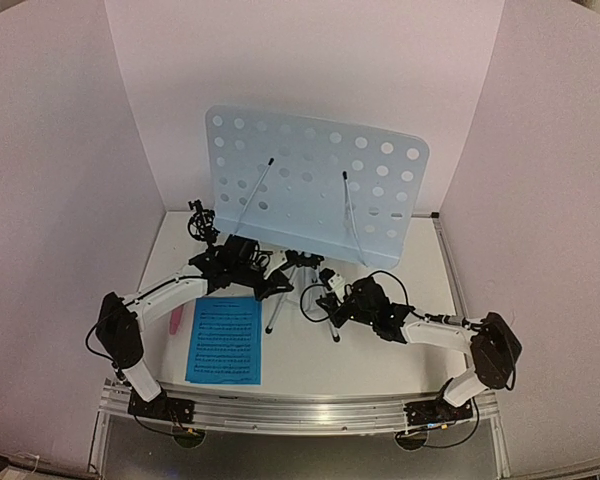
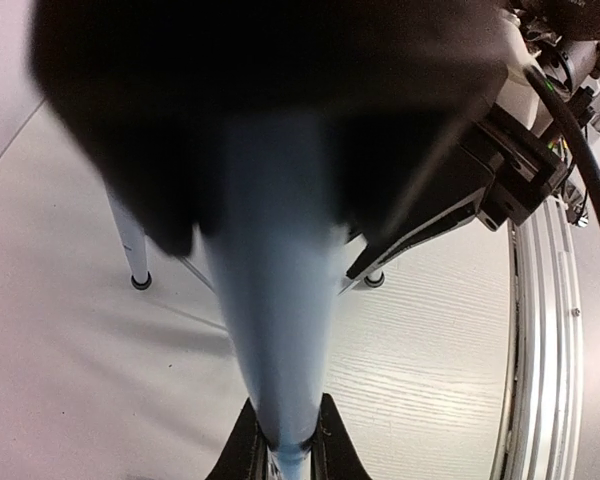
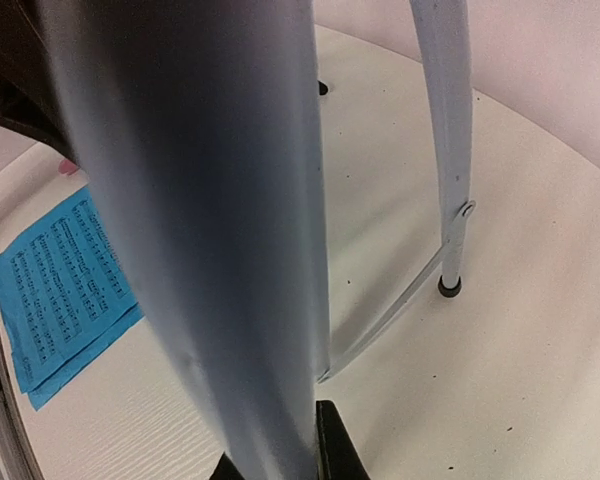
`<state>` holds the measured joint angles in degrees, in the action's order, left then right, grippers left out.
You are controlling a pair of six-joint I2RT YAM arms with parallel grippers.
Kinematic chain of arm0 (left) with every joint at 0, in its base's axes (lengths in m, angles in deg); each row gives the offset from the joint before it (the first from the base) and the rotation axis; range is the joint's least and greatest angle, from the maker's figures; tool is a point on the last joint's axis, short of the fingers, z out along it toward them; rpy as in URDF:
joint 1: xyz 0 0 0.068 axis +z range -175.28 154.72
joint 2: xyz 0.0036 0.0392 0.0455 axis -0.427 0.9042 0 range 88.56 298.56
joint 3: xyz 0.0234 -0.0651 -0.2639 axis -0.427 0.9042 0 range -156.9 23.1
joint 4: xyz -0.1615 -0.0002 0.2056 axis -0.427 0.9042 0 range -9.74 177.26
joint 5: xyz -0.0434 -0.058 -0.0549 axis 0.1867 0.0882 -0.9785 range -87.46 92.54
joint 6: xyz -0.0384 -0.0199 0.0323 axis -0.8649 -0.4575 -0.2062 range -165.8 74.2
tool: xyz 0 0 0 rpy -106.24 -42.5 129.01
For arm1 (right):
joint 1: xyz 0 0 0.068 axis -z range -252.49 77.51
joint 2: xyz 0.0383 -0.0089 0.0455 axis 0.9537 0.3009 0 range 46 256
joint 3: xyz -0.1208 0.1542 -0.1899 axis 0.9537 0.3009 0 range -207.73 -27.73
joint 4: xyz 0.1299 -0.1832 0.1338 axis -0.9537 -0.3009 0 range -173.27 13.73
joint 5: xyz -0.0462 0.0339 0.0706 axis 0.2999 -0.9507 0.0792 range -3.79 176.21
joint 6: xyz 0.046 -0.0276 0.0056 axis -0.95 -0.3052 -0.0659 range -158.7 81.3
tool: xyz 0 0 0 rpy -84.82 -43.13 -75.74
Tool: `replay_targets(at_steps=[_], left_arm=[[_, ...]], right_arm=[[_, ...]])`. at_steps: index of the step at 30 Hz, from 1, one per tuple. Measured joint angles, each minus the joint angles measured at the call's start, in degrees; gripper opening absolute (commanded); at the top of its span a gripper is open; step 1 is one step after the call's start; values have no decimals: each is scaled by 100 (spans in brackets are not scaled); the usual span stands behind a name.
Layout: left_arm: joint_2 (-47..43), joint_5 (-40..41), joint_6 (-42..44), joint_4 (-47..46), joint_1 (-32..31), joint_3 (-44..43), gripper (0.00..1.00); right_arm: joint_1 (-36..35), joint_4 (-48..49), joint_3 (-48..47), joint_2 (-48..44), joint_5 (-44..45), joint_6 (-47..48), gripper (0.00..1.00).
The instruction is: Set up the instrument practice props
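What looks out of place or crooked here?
Nothing is spilled or broken. The two blue pages lie stacked slightly askew on the table, the lower one's edge peeking out. The music stand stands upright.

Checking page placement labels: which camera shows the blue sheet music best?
Top external: the sheet music lies flat on the table, its whole outline in view. Right wrist shows it closer, staves readable and a second page's edge peeking out, but the music stand cuts it off. Left wrist shows none of it.
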<state>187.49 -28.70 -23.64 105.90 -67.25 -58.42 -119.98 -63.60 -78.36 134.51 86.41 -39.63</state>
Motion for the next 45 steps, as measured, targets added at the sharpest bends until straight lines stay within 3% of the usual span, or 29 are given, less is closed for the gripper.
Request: replay_targets(at_steps=[3, 7, 14, 17, 21, 26, 36, 45], left_arm=[[-51, -23, -15, -257, 4, 178, 26], [-82, -8, 35, -895, -2, 611, 36], [-77, 35, -54, -1930, -5, 1064, 39], [-61, 62, -124, -2327, -22, 1229, 36], [-61, 105, -334, -2931, -52, 1524, 24], [-47, 246, -695, -3394, -81, 2060, 0], [-97, 280, -797, -3645, -88, 2251, 0], [-248, -35, -350, -2867, -99, 2158, 0]], right_arm=[[-6, 25, 12, 4, 20, 44, 0], [-6, 53, 20, 11, 31, 72, 0], [-6, 78, 31, 11, 47, 177, 0], [-6, 93, 42, 11, 49, 193, 0], [-6, 100, 46, 11, 40, 197, 0], [-4, 113, 49, 11, 43, 200, 0], [-19, 175, 256, -167, 190, 280, 0], [-48, -752, 358, -710, 49, 523, 0]])
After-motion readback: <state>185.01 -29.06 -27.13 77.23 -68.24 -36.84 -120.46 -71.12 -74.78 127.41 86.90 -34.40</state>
